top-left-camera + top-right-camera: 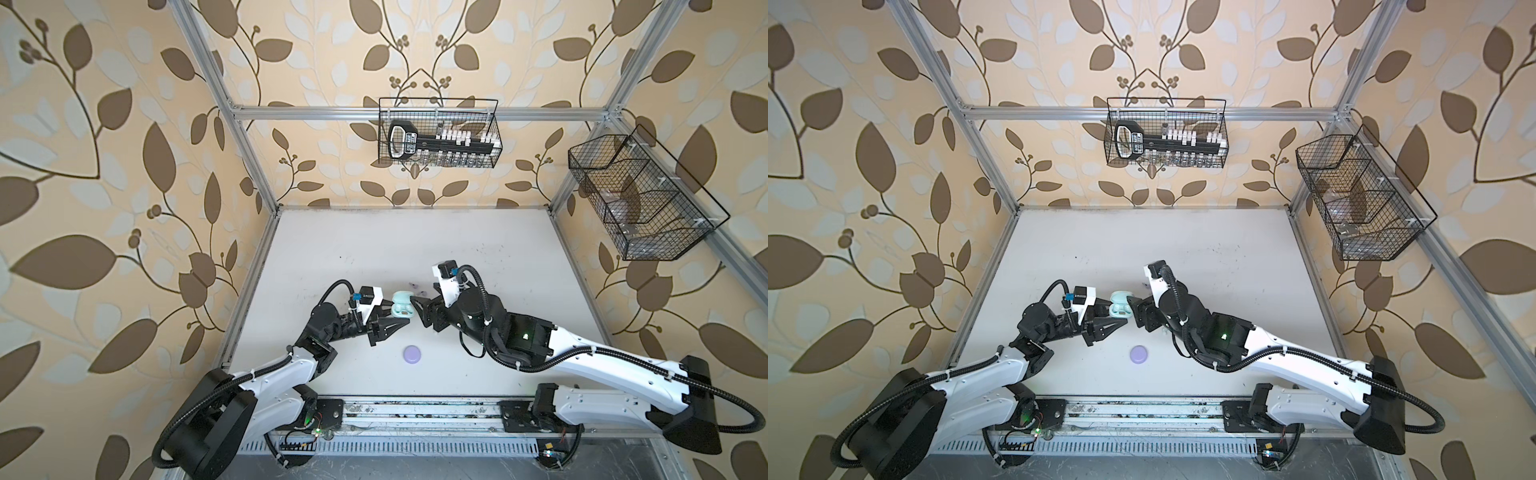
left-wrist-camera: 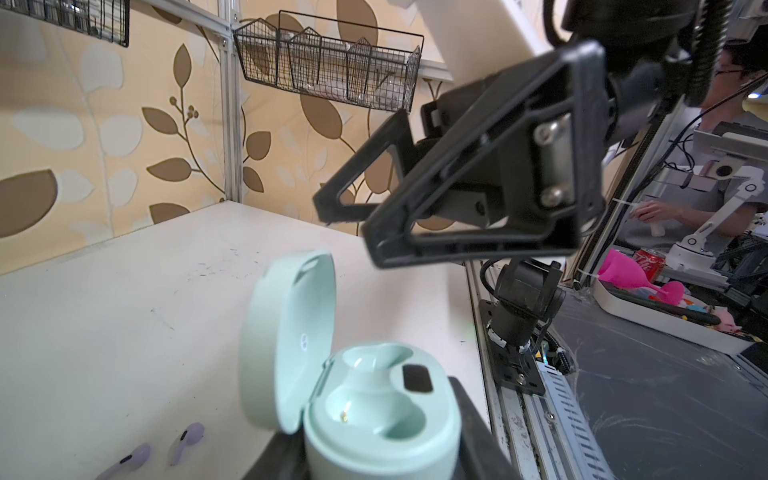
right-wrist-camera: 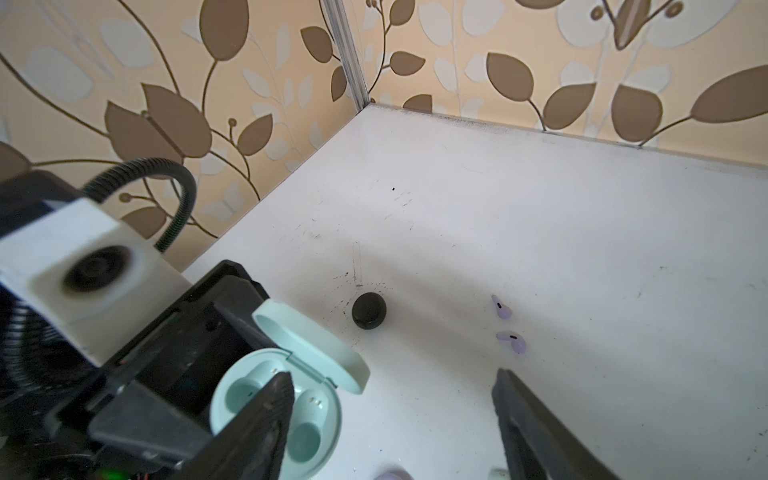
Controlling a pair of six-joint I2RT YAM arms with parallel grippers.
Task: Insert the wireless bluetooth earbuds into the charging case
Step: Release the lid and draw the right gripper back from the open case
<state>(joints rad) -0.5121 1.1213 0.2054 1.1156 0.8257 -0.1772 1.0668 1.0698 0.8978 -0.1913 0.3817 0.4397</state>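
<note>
A mint charging case (image 2: 382,424) with its lid (image 2: 286,332) swung open sits between the jaws of my left gripper (image 2: 382,455), which is shut on its body. Both wells look empty, with their contacts showing. In both top views the case (image 1: 402,308) (image 1: 1119,308) is at mid-table, and the left gripper (image 1: 397,318) (image 1: 1113,319) holds it from the left. My right gripper (image 3: 390,386) (image 1: 419,311) stands open just right of the case, one finger (image 3: 272,409) over the case (image 3: 309,432). Two lilac earbuds (image 3: 501,308) (image 3: 512,341) lie on the table beyond it.
A closed round black case (image 3: 369,310) lies on the white table (image 1: 374,249) behind the mint one. Nearer the front edge rests a closed lilac case (image 1: 412,354) (image 1: 1139,354). Two wire baskets (image 1: 438,133) (image 1: 640,199) hang on the back and right walls.
</note>
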